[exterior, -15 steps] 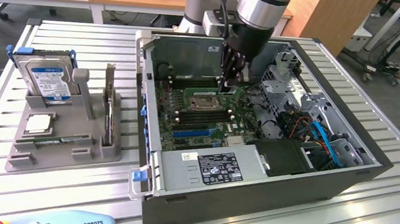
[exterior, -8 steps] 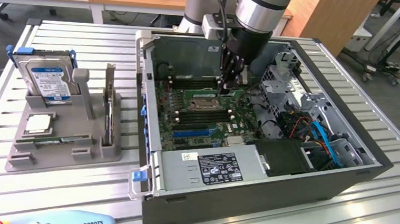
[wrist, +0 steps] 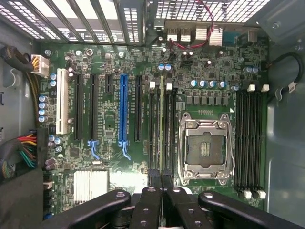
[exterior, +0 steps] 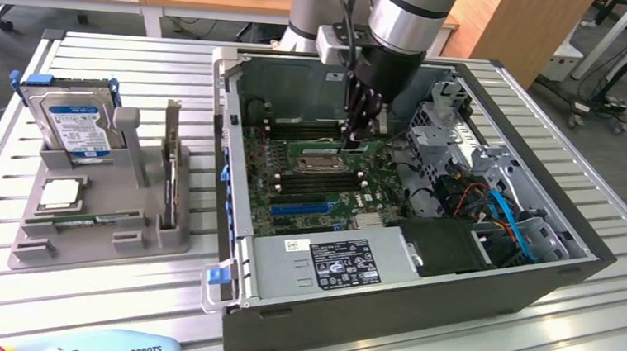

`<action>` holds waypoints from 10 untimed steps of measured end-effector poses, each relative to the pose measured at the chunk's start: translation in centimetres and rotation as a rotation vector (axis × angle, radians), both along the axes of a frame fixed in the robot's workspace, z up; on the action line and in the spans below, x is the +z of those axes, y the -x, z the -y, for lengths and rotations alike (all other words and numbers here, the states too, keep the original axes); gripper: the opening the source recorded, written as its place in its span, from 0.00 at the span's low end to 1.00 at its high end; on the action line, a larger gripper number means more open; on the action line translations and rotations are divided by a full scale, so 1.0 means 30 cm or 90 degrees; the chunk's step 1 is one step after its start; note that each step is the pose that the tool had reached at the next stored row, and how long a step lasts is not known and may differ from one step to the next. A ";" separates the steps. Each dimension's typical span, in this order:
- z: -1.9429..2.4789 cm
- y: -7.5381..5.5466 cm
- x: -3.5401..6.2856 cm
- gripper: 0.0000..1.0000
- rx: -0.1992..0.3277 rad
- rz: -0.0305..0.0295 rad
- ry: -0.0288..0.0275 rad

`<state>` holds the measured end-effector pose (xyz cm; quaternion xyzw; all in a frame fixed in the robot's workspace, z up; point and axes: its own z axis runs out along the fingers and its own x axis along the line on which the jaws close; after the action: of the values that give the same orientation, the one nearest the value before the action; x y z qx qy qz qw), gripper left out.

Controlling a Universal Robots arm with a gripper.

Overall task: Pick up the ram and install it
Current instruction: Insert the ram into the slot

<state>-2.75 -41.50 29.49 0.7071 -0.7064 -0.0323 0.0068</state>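
In the exterior view, the arm reaches down from the top centre of the frame into an open computer case point(exterior: 415, 303) lying on its side on a slatted metal table point(exterior: 134, 59). The gripper point(exterior: 363, 136) hangs just above the motherboard point(exterior: 290, 186), beside the processor socket point(exterior: 320, 161) in the middle of the frame. At the exterior view's left stands a grey tray point(exterior: 99, 243) with a hard drive point(exterior: 71, 121) upright at its far end and a small square processor chip point(exterior: 60, 193) lying flat nearer the front.

In the wrist view, the gripper point(wrist: 161, 179) has its fingers point(wrist: 153, 191) drawn almost together. Between them runs a thin pale-green strip that looks like the ram point(wrist: 162, 124) seen edge-on, though it is too narrow to be sure. It lies parallel to the black memory slots point(wrist: 153, 129), in the middle of the bank, next to the open processor socket point(wrist: 206, 148). A blue card slot point(wrist: 123, 112) and a white one point(wrist: 62, 100) sit on the other side of that bank.
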 end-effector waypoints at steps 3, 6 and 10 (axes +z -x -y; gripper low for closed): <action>0.000 0.000 -0.011 0.12 0.000 0.0009 -0.0001; 0.000 0.000 -0.014 0.12 0.000 0.0010 0.0001; 0.000 0.000 -0.020 0.12 0.000 0.0013 -0.0003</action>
<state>-2.74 -41.49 28.90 0.7071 -0.7064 -0.0317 0.0059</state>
